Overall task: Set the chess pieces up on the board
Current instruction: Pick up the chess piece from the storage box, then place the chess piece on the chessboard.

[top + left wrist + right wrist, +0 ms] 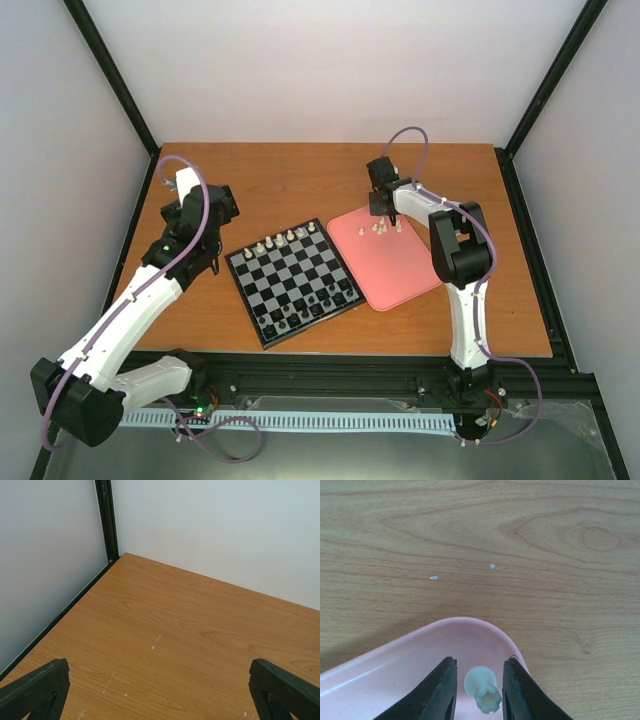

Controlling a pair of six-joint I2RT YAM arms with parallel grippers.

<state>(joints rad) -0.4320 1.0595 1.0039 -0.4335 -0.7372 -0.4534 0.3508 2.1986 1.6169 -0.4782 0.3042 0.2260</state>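
Straddling one white piece (482, 687), the right jaws hang low over a far corner of the pink tray (395, 675). They are part-spread. The piece stands upright on the tray floor between them. A sliver of pink shows on its left. On its right the gap is too fine to tell contact.

From above, a few more white pieces (385, 229) sit in a loose cluster by the tray's far edge.

The board (285, 280) lies skewed near the middle of the tabletop (300, 180), with its right side just beside the tray. A white row (280, 241) runs along the board's far edge and dark pieces (315, 305) along its near edge. They are too small to count.

The left jaws are spread wide with nothing between them, held over bare wood left of the board, toward the tabletop's left edge.
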